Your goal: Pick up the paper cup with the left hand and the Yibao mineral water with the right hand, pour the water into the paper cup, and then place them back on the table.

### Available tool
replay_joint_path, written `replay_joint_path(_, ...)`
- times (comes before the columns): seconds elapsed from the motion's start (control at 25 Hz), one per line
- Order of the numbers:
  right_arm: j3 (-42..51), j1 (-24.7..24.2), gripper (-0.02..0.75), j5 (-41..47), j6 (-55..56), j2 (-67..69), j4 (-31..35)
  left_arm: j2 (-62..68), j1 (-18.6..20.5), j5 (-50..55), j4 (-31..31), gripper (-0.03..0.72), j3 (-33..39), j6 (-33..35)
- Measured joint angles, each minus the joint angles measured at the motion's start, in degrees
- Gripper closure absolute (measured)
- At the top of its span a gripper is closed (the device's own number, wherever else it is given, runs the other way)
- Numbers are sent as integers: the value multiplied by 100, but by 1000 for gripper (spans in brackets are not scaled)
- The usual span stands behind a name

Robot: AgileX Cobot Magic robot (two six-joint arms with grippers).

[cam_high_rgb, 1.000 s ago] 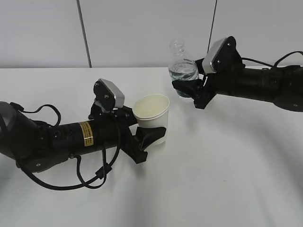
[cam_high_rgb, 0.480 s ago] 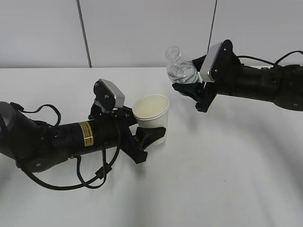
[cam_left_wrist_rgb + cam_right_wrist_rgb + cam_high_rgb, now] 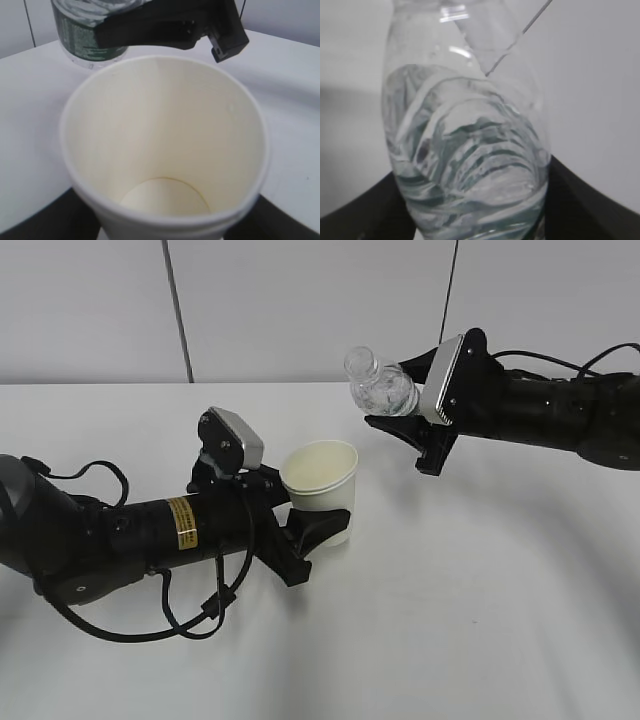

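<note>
Low over the bench (image 3: 480, 600), the left pincer (image 3: 318, 530) grips the upright paper cup (image 3: 322, 490); the raised right pincer (image 3: 408, 432) clamps the Yibao mineral water (image 3: 380, 388), neck tilted left beyond the cup.

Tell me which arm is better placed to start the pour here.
The right. Its gripper holds the Yibao mineral water aloft, tilted with its open neck leaning left toward the paper cup. The left gripper only grips the cup, whose inside looks dry.
</note>
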Motion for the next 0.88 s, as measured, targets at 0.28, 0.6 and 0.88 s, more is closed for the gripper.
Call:
replay_joint_path(0.28, -73, 0, 263, 0, -314, 0, -31, 0, 0, 0, -1, 276, 0, 0)
replay_joint_path(0.6, -73, 0, 263, 0, -820, 0, -54, 0, 0, 0, -1, 276, 0, 0)
replay_joint_path(0.88, -82, 0, 263, 0, -1208, 0, -54, 0, 0, 0, 76, 276, 0, 0)
